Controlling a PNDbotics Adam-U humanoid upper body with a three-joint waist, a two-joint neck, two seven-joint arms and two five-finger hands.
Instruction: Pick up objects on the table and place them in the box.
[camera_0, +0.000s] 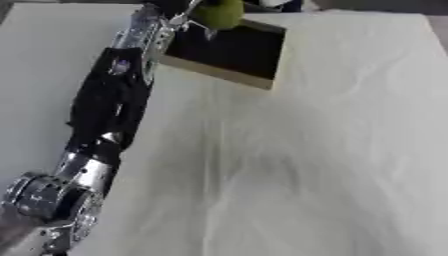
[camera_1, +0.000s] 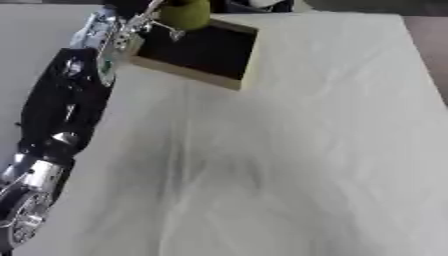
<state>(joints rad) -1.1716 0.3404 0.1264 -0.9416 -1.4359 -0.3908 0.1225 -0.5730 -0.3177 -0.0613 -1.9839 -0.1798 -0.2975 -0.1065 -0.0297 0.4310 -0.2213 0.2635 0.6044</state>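
Fingers: the left hand (camera_0: 179, 11) reaches to the top edge of the view; its fingers appear curled round a yellow-green object (camera_0: 220, 13), though blur hides the details.
Object: rounded, yellow-green, held above the far-left part of the box (camera_0: 262, 75), at the box's far side in the view.
Box: shallow, dark inside, pale wooden rim, set askew on the white table (camera_0: 332, 150).
Left arm: stretches from the lower left corner up to the box.
Right hand: not visible.
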